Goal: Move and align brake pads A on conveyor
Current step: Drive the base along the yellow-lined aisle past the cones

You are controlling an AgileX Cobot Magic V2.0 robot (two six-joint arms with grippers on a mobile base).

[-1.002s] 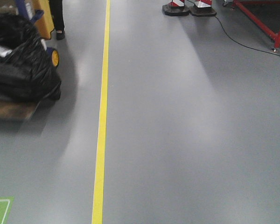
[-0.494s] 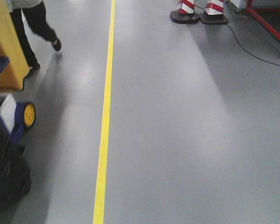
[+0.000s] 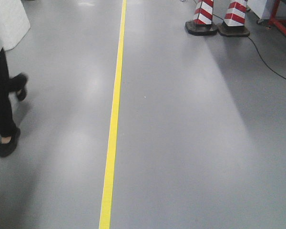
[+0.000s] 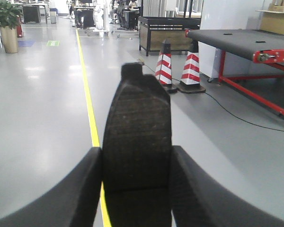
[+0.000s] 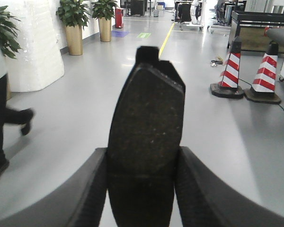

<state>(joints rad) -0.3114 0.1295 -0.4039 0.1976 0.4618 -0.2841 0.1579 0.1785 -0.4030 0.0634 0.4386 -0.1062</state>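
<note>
Transit along yellow floor line (image 3: pixel 113 119): loss of cart from front view, closer cones (image 3: pixel 202 16), pedestrian (image 3: pixel 2 95) at left. Full clamp of left fingers (image 4: pixel 71 189) on left brake pad (image 4: pixel 137 132), right fingers (image 5: pixel 80 189) on right brake pad (image 5: pixel 146 132). Conveyor (image 4: pixel 232 40) beyond cones, unreached; placement pending.

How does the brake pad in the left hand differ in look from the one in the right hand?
The left pad shows fine cross ridges; the right pad looks grainy and speckled. The left pad has rounded shoulders; the right pad has angled, cut corners. Both are dark, stand upright and carry a small tab on top.
</note>
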